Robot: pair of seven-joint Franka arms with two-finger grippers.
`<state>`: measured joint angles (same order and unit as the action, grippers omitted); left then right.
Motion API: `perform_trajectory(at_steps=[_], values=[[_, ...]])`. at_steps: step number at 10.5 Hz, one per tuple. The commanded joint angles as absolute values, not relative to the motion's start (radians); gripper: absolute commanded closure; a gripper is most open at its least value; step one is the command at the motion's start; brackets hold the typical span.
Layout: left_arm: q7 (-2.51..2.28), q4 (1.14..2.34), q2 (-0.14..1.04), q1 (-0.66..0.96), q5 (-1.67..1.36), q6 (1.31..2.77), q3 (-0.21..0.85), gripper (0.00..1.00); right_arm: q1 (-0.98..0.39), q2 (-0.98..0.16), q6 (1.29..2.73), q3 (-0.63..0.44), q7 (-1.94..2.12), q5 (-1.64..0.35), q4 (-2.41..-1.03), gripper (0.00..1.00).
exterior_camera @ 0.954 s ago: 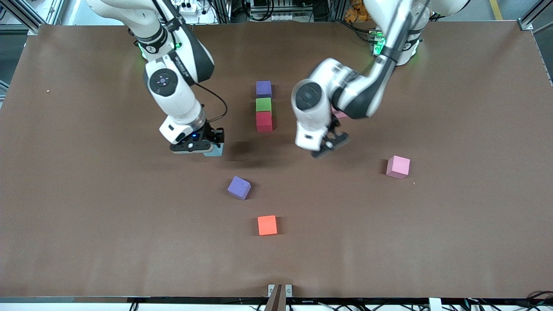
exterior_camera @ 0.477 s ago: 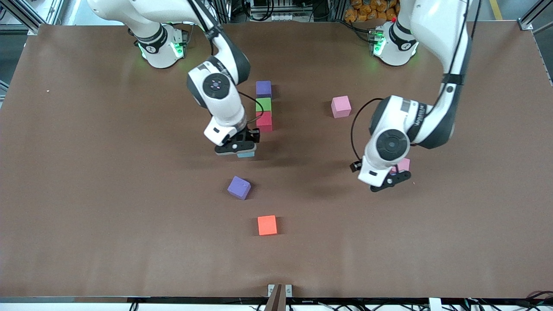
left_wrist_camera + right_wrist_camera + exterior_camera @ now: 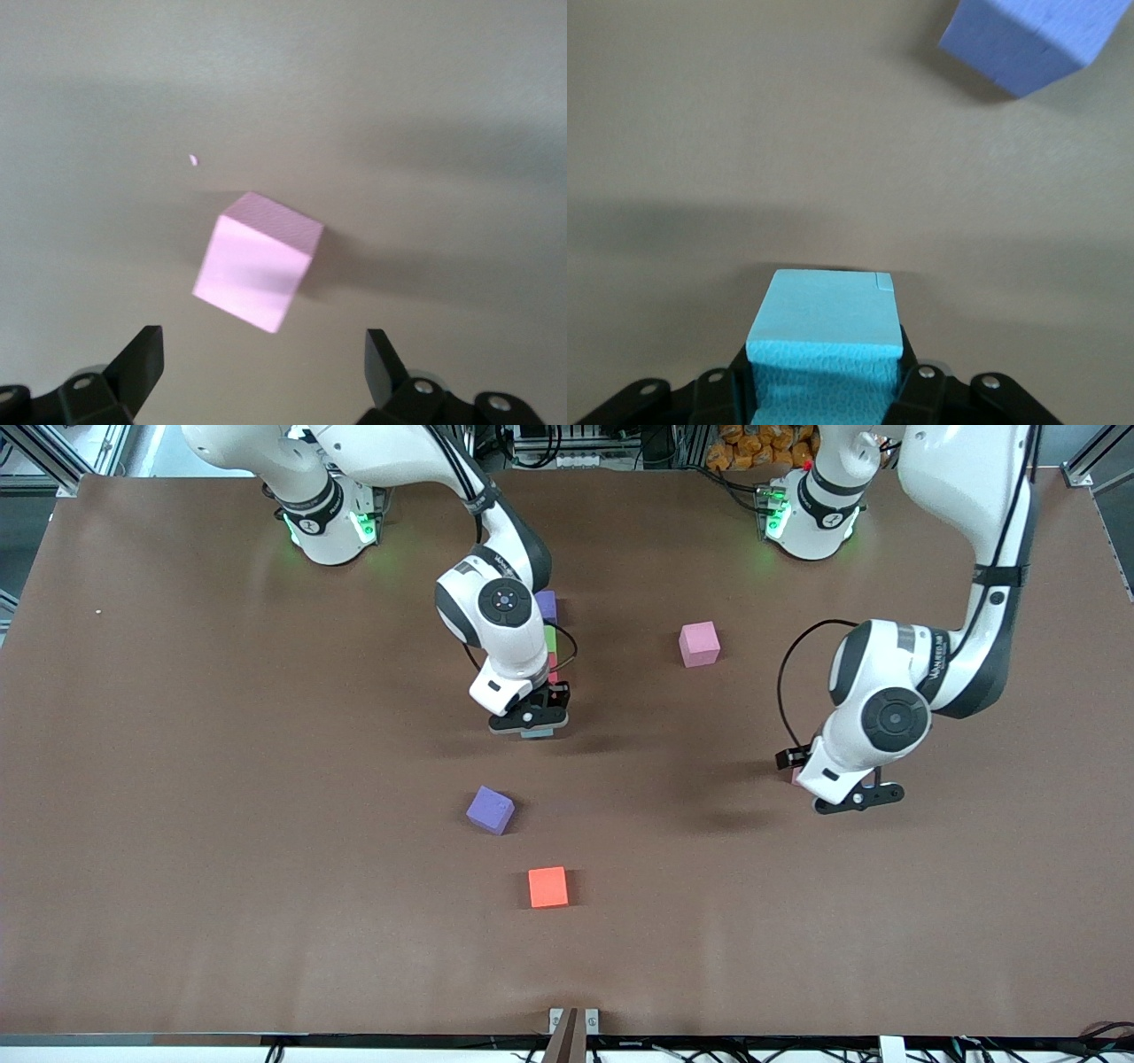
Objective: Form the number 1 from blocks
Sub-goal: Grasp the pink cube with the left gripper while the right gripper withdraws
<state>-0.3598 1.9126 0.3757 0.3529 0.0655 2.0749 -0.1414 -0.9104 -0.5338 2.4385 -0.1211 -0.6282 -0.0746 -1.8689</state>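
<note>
A column of blocks lies mid-table: purple (image 3: pixel 548 604), green (image 3: pixel 552 638) and red (image 3: pixel 554 666), each partly hidden by the right arm. My right gripper (image 3: pixel 530 722) is at the column's near end, just past the red block, shut on the light blue block (image 3: pixel 828 332). My left gripper (image 3: pixel 856 797) hangs open over a pink block (image 3: pixel 257 270) toward the left arm's end; the arm hides that block in the front view. Its fingers (image 3: pixel 142 363) stand wide, apart from the block.
A second pink block (image 3: pixel 699 644) lies beside the column toward the left arm's base. A loose purple block (image 3: pixel 490 810), turned askew, and an orange block (image 3: pixel 547 887) sit nearer the front camera than the column.
The right gripper carried the light blue block sideways to the near end of the column. The left arm swung away from the column to above the pink block.
</note>
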Motion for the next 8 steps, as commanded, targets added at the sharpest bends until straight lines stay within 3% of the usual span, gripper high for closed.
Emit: perform_trajectory(at_steps=[1, 6, 7, 8], values=[[-0.279, 2.052, 0.302, 0.313, 0.115, 2.170, -0.126, 0.00, -0.937, -0.552, 2.421, -0.127, -0.663, -0.083, -1.861, 0.56], [-0.043, 2.100, 0.308, 0.273, 0.115, 2.299, -0.120, 0.00, -0.969, -0.564, 2.421, -0.126, -0.692, -0.083, -1.867, 0.45], [-0.043, 2.100, 0.317, 0.273, 0.107, 2.328, -0.118, 0.00, -0.973, -0.563, 2.421, -0.126, -0.693, -0.083, -1.867, 0.30], [-0.043, 2.099, 0.330, 0.273, 0.092, 2.359, -0.107, 0.00, -0.971, -0.558, 2.422, -0.126, -0.698, -0.083, -1.867, 0.02]])
